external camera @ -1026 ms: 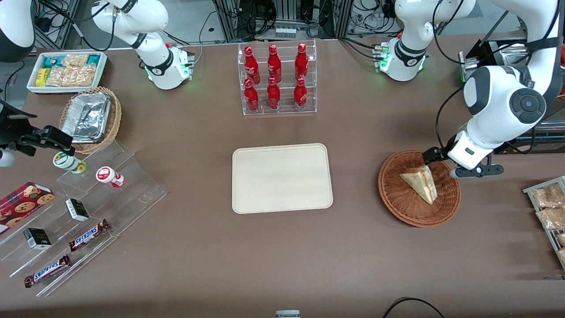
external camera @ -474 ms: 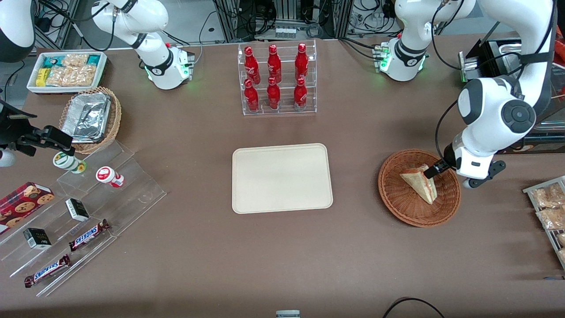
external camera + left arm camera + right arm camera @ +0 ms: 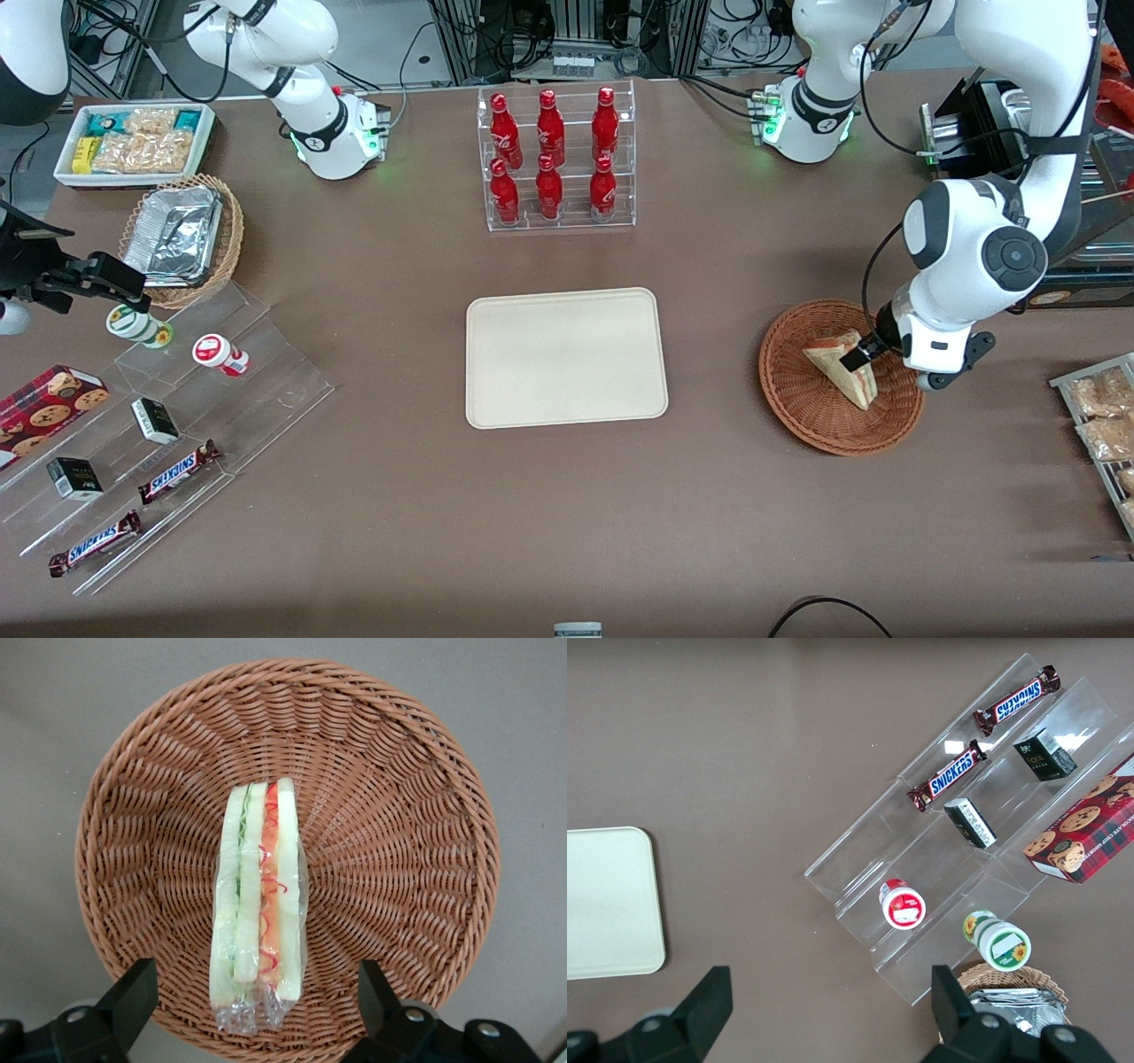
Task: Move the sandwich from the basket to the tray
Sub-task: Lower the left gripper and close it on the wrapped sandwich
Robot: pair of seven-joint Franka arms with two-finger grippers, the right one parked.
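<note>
The sandwich (image 3: 849,381) lies on its side in the round reddish-brown wicker basket (image 3: 802,412), toward the working arm's end of the table. In the left wrist view the sandwich (image 3: 259,904) shows its green, red and yellow layers in clear wrap, in the middle of the basket (image 3: 399,859). My left gripper (image 3: 864,354) is well above the basket and open. Its two black fingers (image 3: 133,997) are still well above the sandwich, without touching it; the gripper (image 3: 257,1010) holds nothing. The cream-beige tray (image 3: 567,357) lies bare at the table's middle.
A clear rack of red bottles (image 3: 554,159) stands farther from the front camera than the tray. A grid tray of snack bags (image 3: 1103,416) lies beside the basket at the table's edge. Clear stepped shelves with candy bars (image 3: 168,425) and a tan basket with foil containers (image 3: 182,235) are toward the parked arm's end.
My left gripper has come down and nearer to the front camera, from above the basket's rim to still well above the sandwich. The sandwich has not moved.
</note>
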